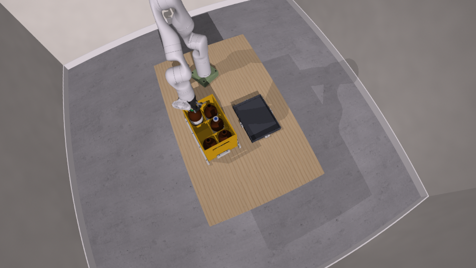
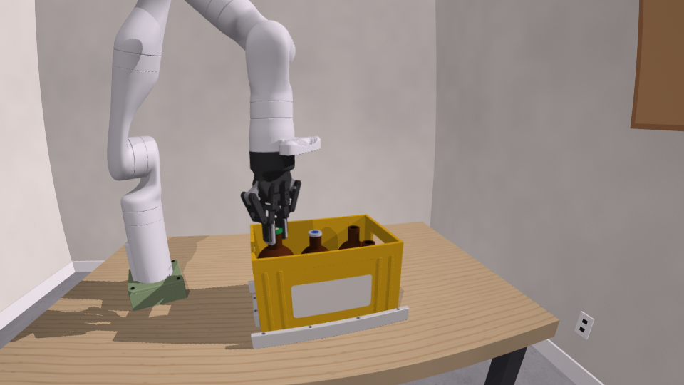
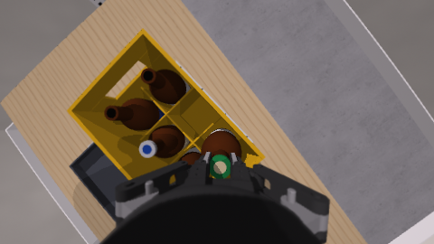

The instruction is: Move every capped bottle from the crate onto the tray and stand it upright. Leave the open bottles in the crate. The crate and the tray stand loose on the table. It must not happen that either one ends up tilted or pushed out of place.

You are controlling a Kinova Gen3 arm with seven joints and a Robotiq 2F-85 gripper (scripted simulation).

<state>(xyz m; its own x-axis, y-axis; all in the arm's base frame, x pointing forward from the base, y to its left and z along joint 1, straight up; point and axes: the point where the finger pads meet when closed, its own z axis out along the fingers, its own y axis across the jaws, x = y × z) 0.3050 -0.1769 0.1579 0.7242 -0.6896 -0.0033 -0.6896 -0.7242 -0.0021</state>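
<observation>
My gripper [image 1: 194,109] [image 2: 276,229] [image 3: 220,158] is shut on the neck of a brown bottle with a green cap [image 1: 195,117] [image 2: 275,249] [image 3: 221,145]. The bottle hangs upright, raised partway out of a corner compartment of the yellow crate [image 1: 220,148] [image 2: 330,268] [image 3: 146,47] at the end nearest the arm's base. A second brown bottle with a blue cap [image 1: 216,120] [image 2: 314,235] [image 3: 147,149] stands in the crate's middle row. Three open brown bottles [image 1: 210,110] [image 1: 224,134] [image 1: 208,143] fill other compartments. The dark tray [image 1: 256,116] [image 3: 90,172] lies flat to the right of the crate, with nothing on it.
The crate sits on a wooden table [image 1: 253,179] [image 2: 454,296] with white rails at its foot [image 2: 330,328]. The arm's green base [image 1: 205,77] [image 2: 155,286] stands behind the crate. One crate compartment beside the held bottle shows no bottle.
</observation>
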